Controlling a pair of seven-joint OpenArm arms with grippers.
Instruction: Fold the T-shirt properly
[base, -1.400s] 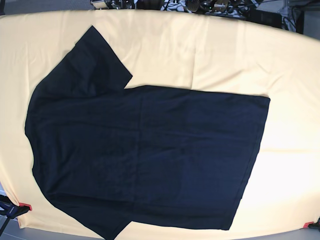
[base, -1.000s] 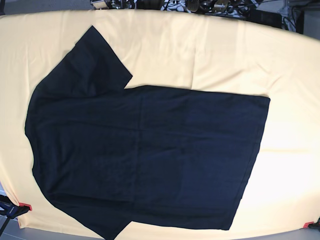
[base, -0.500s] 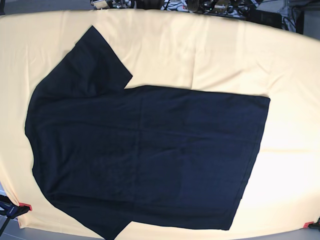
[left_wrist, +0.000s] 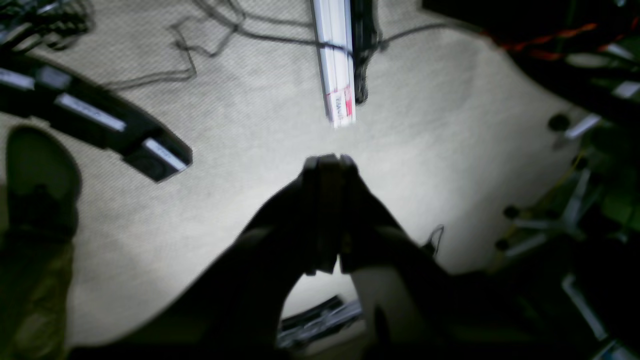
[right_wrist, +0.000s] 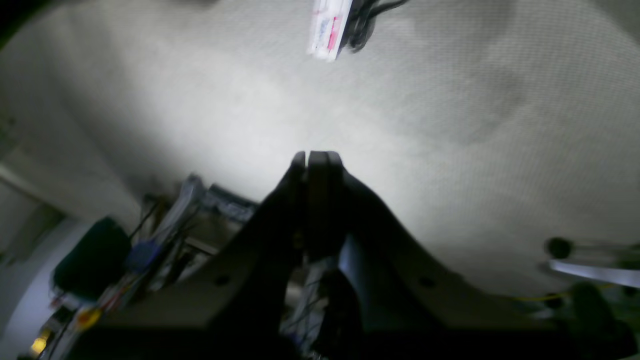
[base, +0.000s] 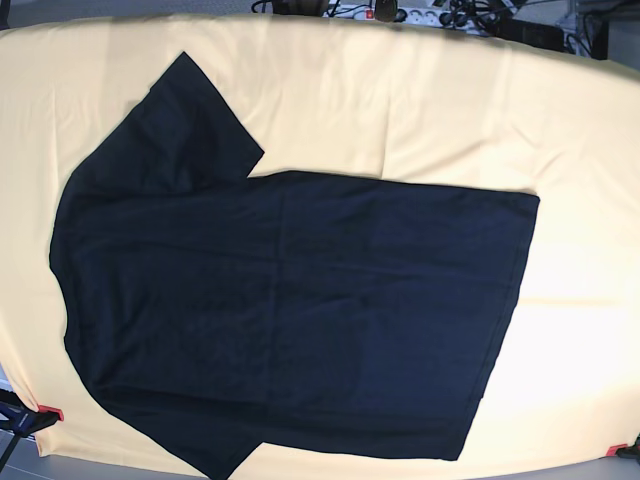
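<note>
— Pale yellow-orange cloth (base: 400, 90) covers the whole counter, right?

— Yes, and the T-shirt (base: 290, 310) lies flat and spread on it, unfolded, collar end toward the base view's left, hem toward its right, one sleeve angling to the far edge.

— And the arms?

— Neither shows in the base view. Each wrist camera looks at grey carpet. The left gripper (left_wrist: 327, 162) has its jaws pressed together, holding nothing. The right gripper (right_wrist: 316, 157) is the same: closed, empty.
</note>
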